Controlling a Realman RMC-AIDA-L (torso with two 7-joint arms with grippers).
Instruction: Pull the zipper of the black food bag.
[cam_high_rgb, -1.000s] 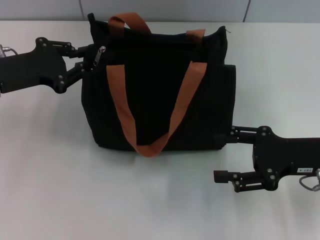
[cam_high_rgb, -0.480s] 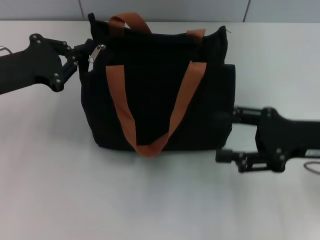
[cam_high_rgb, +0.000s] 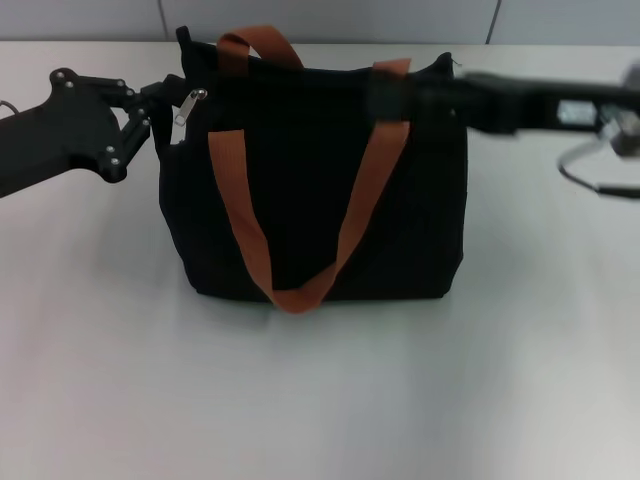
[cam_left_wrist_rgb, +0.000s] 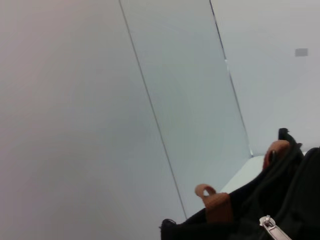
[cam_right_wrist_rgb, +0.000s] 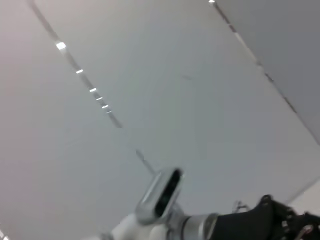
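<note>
Right gripper (cam_high_rgb: 400, 100) rose to boxy fabric black food bag (cam_high_rgb: 310, 210).

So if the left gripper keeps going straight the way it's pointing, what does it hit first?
The left gripper points toward the upper corner of the black food bag. Straight on, it would probably meet the silver zipper there first, though depth is hard to judge from the head view.

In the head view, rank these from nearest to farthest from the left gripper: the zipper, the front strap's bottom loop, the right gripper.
From the left gripper:
1. The zipper, right beside it at the black food bag's upper left corner.
2. Front strap's bottom loop, low on the bag's front.
3. Right gripper, across the bag's top.
</note>
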